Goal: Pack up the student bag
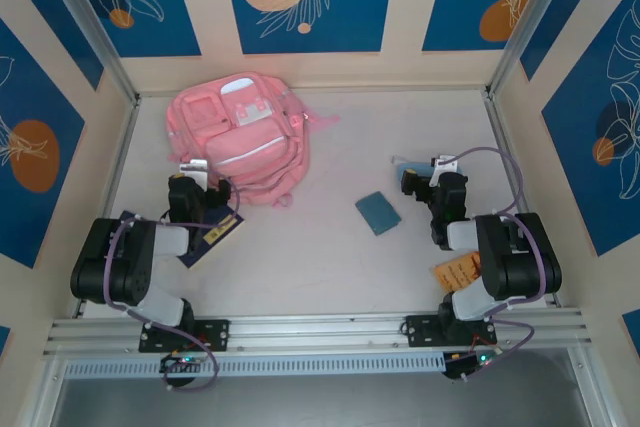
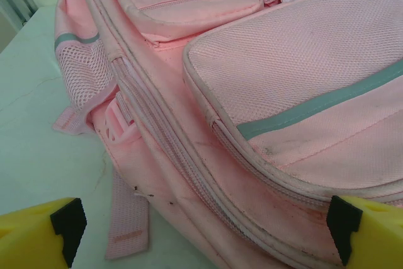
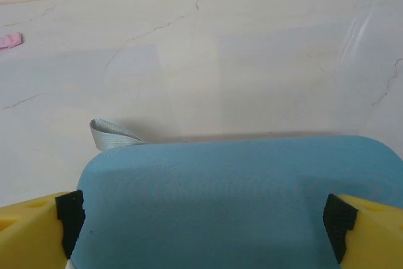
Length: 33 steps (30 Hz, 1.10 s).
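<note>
Right fingers (image 3: 371,231) apart, blue pencil case (image 3: 233,200) between them: best to close squarely mid-case. Left fingers (image 2: 31,231) apart, student bag (image 2: 283,61) just ahead; probably zip next.

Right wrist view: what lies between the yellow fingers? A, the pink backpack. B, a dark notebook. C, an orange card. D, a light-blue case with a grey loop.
D: the light-blue case, grey loop at its corner, spans the gap between the fingers of the right gripper.

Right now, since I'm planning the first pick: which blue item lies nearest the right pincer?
The light-blue pouch with a grey loop, right at the open right pincer; the darker teal one lies apart, mid-table.
</note>
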{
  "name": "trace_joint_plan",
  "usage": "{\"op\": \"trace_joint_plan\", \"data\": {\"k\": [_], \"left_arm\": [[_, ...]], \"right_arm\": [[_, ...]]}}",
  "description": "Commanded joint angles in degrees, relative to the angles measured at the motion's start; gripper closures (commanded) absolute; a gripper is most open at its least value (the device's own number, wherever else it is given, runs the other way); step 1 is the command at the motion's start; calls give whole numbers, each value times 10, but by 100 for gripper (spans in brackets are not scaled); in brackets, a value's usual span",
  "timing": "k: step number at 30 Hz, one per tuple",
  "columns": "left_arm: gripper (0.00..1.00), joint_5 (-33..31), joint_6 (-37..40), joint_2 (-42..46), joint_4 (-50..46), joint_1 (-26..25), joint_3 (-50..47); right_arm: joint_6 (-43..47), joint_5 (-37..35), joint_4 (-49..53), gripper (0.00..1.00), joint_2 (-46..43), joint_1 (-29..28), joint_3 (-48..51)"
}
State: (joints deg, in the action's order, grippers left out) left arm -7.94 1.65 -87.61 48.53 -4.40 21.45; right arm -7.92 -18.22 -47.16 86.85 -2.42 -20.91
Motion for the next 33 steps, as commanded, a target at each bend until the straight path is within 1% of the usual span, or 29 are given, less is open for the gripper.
{"op": "trace_joint_plan", "data": {"k": [1, 29, 31, 33], "left_arm": [[0, 12, 5, -4, -1, -4, 11], [0, 12, 5, -2, 4, -3, 9], [0, 2, 2, 10, -27, -4, 20], [0, -2, 1, 26, -67, -4, 35]], "right_arm": [[-4, -17, -26, 1, 4, -3, -12], [-5, -15, -28, 1, 3, -2, -10], [2, -4, -20, 1, 0, -2, -14], [20, 26, 18, 1, -22, -6, -27]]}}
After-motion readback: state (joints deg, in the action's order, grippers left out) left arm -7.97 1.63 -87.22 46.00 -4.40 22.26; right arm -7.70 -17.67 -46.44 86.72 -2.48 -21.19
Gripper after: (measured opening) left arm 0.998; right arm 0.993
